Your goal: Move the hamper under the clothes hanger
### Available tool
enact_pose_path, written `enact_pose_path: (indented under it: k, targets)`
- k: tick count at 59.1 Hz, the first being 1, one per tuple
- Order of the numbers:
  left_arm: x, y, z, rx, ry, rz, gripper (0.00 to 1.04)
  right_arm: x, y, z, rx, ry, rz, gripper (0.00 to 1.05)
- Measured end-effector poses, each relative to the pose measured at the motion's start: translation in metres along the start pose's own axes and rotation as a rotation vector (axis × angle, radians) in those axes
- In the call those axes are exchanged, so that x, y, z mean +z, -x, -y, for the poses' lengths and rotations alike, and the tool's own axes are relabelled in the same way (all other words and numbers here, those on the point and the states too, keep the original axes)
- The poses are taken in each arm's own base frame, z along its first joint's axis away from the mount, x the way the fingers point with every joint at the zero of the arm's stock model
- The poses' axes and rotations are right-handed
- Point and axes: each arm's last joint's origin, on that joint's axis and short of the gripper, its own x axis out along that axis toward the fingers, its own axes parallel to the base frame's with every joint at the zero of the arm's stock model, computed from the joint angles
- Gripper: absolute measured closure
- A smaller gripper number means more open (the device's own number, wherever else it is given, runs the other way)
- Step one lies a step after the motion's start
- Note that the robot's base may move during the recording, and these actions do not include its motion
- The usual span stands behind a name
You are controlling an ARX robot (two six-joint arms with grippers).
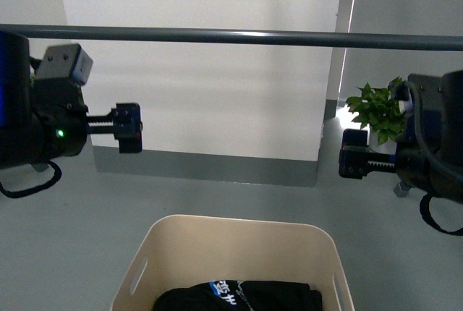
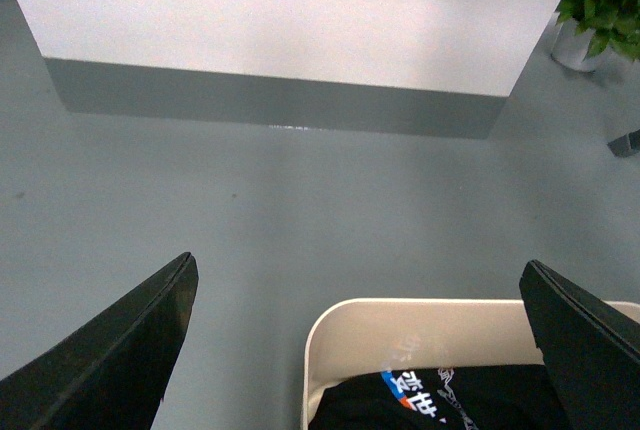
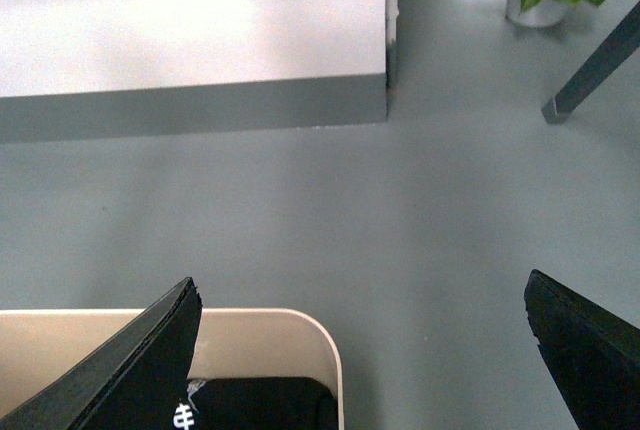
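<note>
Left gripper (image 2: 355,350) spread apart and empty, right gripper (image 3: 360,350) likewise apart, both raised above the beige hamper (image 1: 177,242) on the floor, black T-shirt (image 1: 239,298) inside, clothes hanger (image 1: 231,36) bar overhead.

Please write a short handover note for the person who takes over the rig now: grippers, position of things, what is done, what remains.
Left gripper: open, empty, raised above the floor.
Right gripper: open, empty, also raised.
Hamper: on the floor between the arms, close to the robot, with a black T-shirt inside.
Clothes hanger: its bar runs across the front view, above.
Done: the hamper seems to stand about below the bar; depth is hard to judge.
Left: confirm this position; neither gripper touches the hamper.
</note>
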Motion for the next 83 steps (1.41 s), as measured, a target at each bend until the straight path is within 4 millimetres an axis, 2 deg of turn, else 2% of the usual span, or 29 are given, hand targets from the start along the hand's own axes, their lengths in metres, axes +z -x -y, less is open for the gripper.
enact_pose_path:
  k: [8,20,32,44,49,53,56,60,67,70,78,83]
  targets:
    - [0.022,0.017,0.001,-0.010,0.016,0.060,0.07,0.022,0.016,-0.004,0.002,0.023,0.064,0.08]
    - [0.068,0.055,0.002,-0.026,0.024,0.192,0.07,0.069,0.057,-0.014,0.002,0.075,0.215,0.08]
    - [0.101,0.083,0.002,-0.025,0.030,0.286,0.07,0.094,0.084,-0.024,0.005,0.115,0.306,0.08]
    - [0.142,0.127,0.007,-0.053,0.036,0.415,0.07,0.124,0.118,-0.034,0.005,0.157,0.424,0.08]
    - [0.151,0.138,0.009,-0.059,0.034,0.451,0.07,0.131,0.128,-0.037,0.000,0.166,0.469,0.08]
    - [0.149,0.138,0.010,-0.010,0.031,0.409,0.10,0.131,0.131,-0.037,0.012,0.157,0.431,0.12]
    - [0.132,0.143,0.008,0.090,0.016,0.273,0.22,0.119,0.137,-0.030,0.031,0.149,0.328,0.23]
    - [0.107,0.154,0.007,0.108,-0.002,0.220,0.35,0.100,0.147,-0.019,0.031,0.134,0.292,0.35]
    - [0.085,0.169,0.002,0.105,-0.014,0.213,0.52,0.078,0.161,-0.003,0.017,0.117,0.283,0.53]
    - [0.070,0.180,-0.001,0.107,-0.019,0.218,0.64,0.067,0.169,0.004,0.016,0.112,0.284,0.63]
    - [0.049,0.195,-0.002,0.117,-0.018,0.218,0.82,0.047,0.184,0.014,0.023,0.109,0.284,0.83]
    - [0.028,0.208,-0.001,0.117,-0.018,0.207,1.02,0.029,0.197,0.023,0.022,0.109,0.275,1.02]
